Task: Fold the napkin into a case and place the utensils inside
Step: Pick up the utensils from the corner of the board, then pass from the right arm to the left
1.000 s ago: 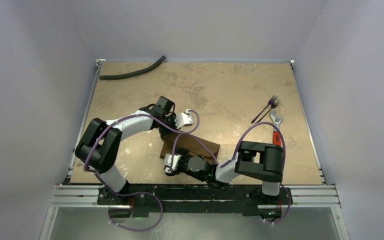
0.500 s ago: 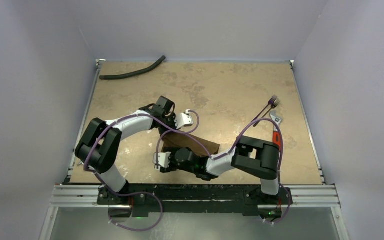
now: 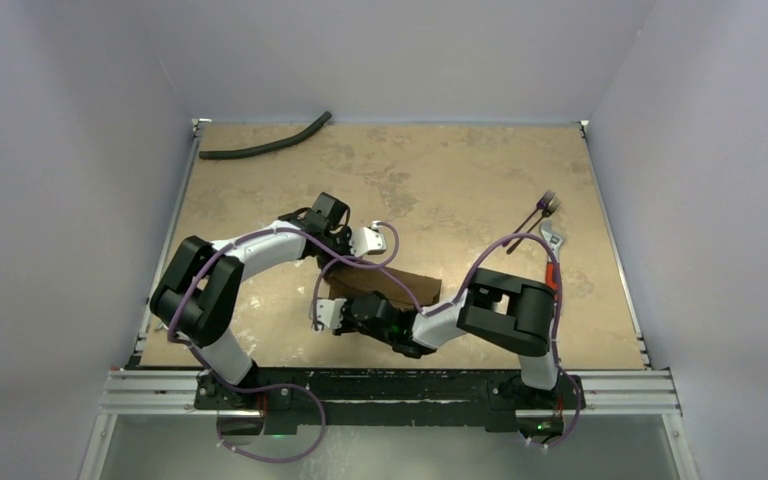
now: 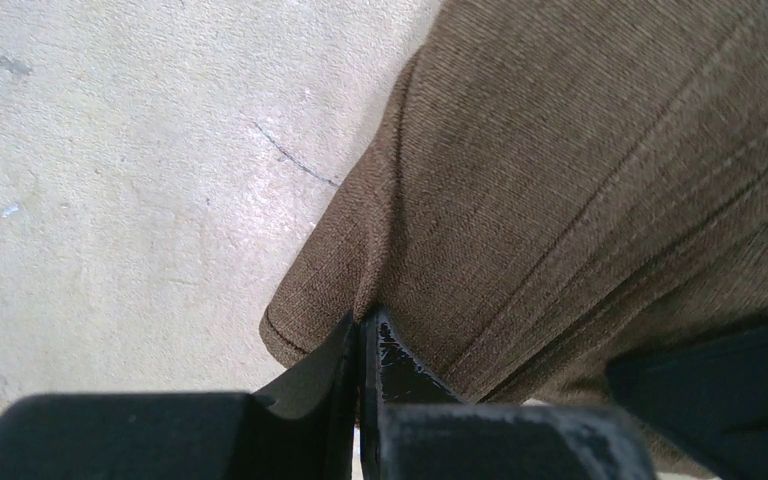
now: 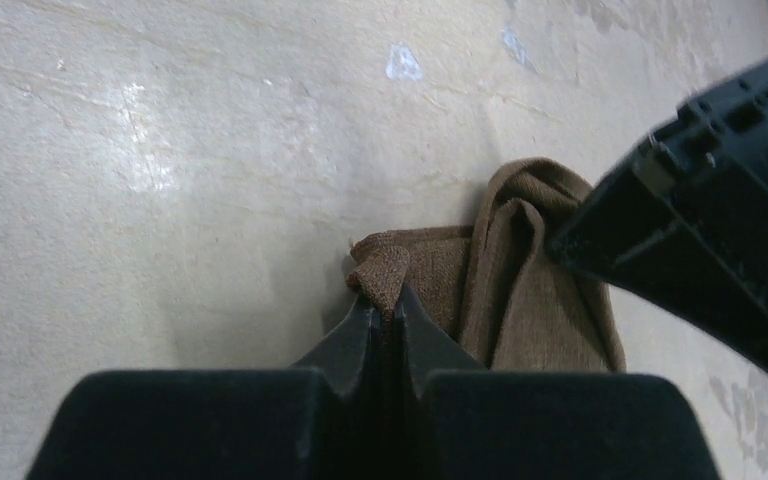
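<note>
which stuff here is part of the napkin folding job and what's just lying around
Part of the job: brown napkin, pinched by left end effector and right end effector; purple utensils, far right.
Just lying about: black hose, far left corner; orange-handled tool beside the utensils.

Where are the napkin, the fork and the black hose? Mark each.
napkin (image 4: 610, 150), left wrist view, on its flat top layer.
fork (image 3: 528, 223), top external view, mid-handle.
black hose (image 3: 265, 149), top external view, mid-length.
</note>
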Robot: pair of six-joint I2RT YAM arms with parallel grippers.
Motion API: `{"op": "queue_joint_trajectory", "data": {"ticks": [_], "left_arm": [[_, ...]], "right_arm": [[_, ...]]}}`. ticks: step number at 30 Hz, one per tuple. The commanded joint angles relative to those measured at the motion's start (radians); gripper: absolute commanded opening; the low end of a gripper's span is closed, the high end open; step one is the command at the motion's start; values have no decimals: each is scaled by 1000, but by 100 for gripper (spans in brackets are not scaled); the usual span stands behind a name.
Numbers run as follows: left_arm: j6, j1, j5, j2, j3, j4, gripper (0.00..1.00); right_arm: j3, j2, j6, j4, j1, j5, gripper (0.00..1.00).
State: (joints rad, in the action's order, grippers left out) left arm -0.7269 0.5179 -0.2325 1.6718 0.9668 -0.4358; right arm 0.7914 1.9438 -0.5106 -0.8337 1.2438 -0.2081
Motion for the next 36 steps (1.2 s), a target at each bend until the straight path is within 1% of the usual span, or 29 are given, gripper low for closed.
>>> {"op": "queue_joint_trajectory", "data": {"ticks": [1,4,8,12,15,20,22,25,30,33,36], "left_arm": [[-19,-6,-25,-14,-3,-18,0],[-15,-5,-30,-12,0,-19,0],[-9,-5,-36,-15,2,-23,0],[-7,-6,-46,-25,-7,-26,0],[-11,-6,-47,-33,-17,-22,0],[-20,-6,-54,-46,-23,-20,0],[-22,-5,-56,-50,-25,-20,0],[-20,-6,-60,-52,-21,-22,0],[-17,-2,-72,-61,-17,-26,0],[-11,0,-78,-64,-16,-19,0],[-10,5,-83,-67,-16,-12,0]], "right_arm": [[-73,-60,128,-89,1,-68,0],[-87,-82,247,-112,-19,-21,0],[-109,-111,386,-142,-48,78,0],[-162,-158,532,-188,-137,202,0],[-192,-181,630,-227,-211,327,0],[-178,-142,760,-246,-333,530,0],[-152,-129,786,-217,-363,586,0],[-86,-105,816,-113,-400,654,0],[114,4,868,175,-493,852,0],[215,52,857,315,-518,920,0],[236,52,883,325,-539,985,0]]}}
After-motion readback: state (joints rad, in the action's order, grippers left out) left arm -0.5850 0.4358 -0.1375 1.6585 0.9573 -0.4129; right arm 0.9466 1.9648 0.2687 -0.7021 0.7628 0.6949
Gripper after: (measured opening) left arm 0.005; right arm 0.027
